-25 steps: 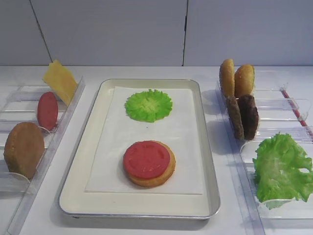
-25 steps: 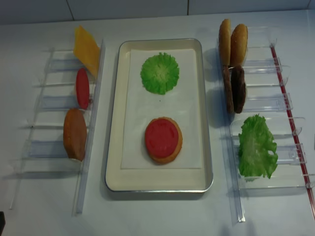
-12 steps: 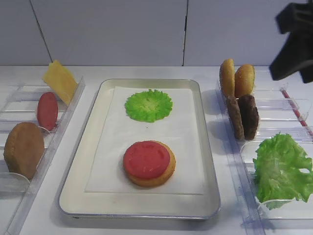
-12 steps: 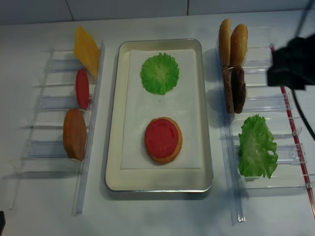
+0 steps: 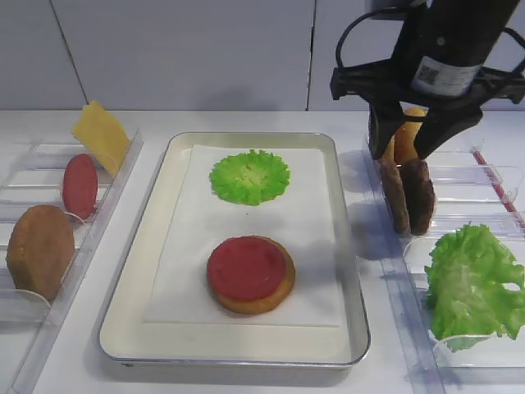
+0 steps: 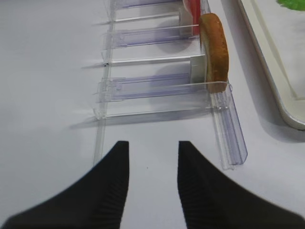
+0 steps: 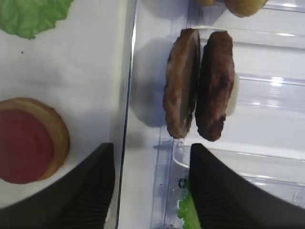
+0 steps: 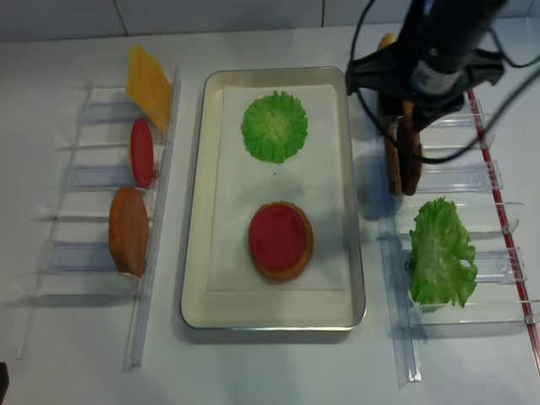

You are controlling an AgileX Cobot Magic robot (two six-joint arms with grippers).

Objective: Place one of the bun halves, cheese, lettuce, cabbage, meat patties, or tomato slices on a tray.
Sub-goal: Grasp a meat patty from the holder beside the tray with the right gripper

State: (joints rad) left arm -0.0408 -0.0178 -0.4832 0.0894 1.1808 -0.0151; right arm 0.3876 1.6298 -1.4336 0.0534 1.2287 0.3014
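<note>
Right pincer (image 7: 151, 186), fingers spread wide and empty, hangs above two dark brown lumpy meat patties (image 7: 199, 85) standing on edge, faces touching.

Two high views — front and overhead — sharing tray (image 5: 354, 271); two close wrist views.

The right hand (image 8: 407, 114) hangs spread above the upright meat patties (image 8: 403, 160), beside the tray (image 8: 198, 211).
</note>
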